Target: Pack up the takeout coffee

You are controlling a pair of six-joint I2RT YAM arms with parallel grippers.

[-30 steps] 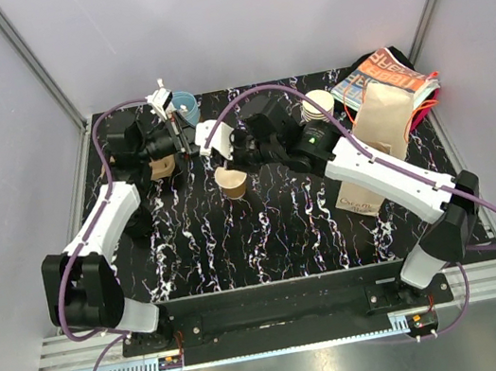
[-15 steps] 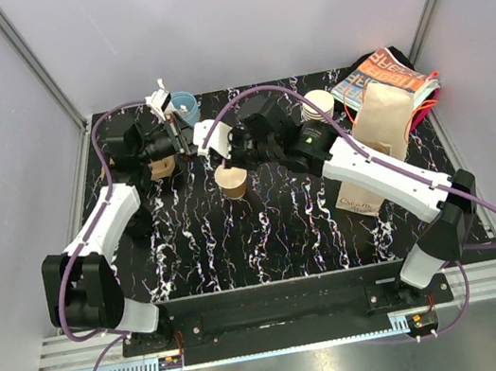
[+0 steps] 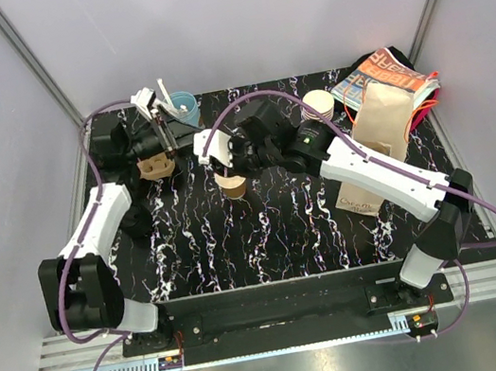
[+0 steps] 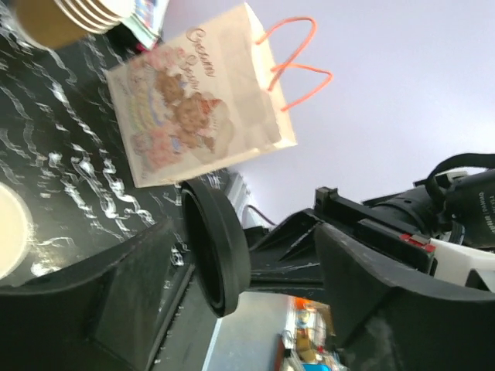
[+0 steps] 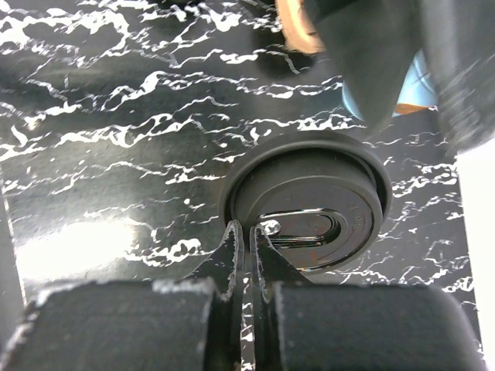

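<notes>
A second ago the left claw was narrow and close to the right one. Now its jaws are released and it has drawn back toward the upper left. The right claw has clenched on the rim of the black lid, overhanging the cup left of centre. A tan object sits further left. The cup stack and bag stand to the right.
</notes>
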